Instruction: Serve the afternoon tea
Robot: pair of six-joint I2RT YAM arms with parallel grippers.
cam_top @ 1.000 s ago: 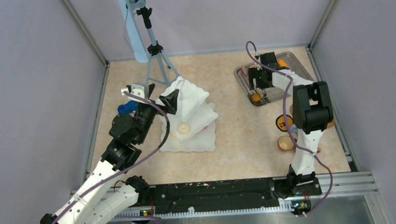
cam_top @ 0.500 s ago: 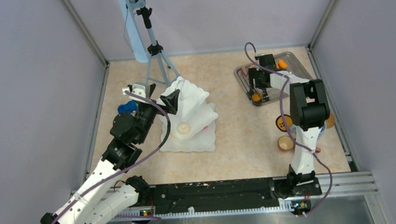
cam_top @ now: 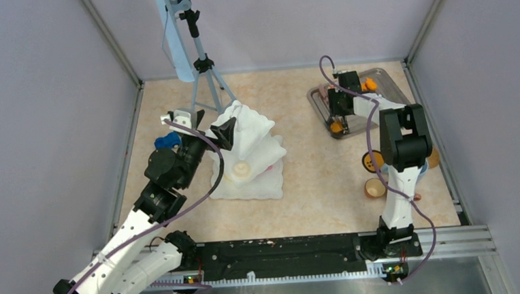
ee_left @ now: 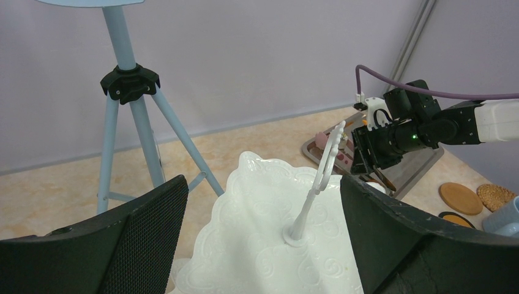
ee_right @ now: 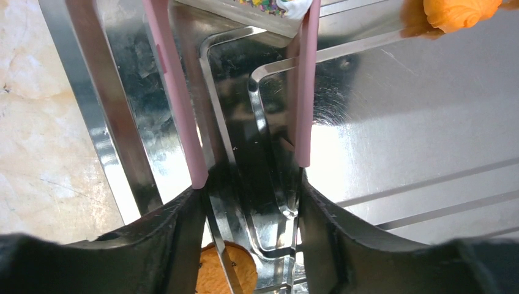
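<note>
My right gripper (cam_top: 337,109) hovers over the metal tray (cam_top: 390,71) at the back right, shut on the pink tongs (ee_right: 175,98). Both tong arms run forward from between my fingers (ee_right: 250,184). A sprinkled pastry (ee_right: 274,8) lies between the tong arms at the top edge; I cannot tell whether they touch it. An orange pastry (ee_right: 460,12) lies in the tray (ee_right: 404,128), another (ee_right: 225,271) under my fingers. My left gripper (cam_top: 217,130) is open and empty, its jaws wide over the white tiered stand (ee_left: 269,214). A small mug (cam_top: 374,189) stands front right.
A blue tripod (cam_top: 202,63) stands behind the white stand (cam_top: 253,162). A blue toy car (cam_top: 167,140) sits left of my left arm. Round coasters (cam_top: 370,159) lie near the right arm's base, also in the left wrist view (ee_left: 460,197). Walls enclose the table.
My right gripper with the tongs has moved a little down and to the left. The left arm has not moved.
</note>
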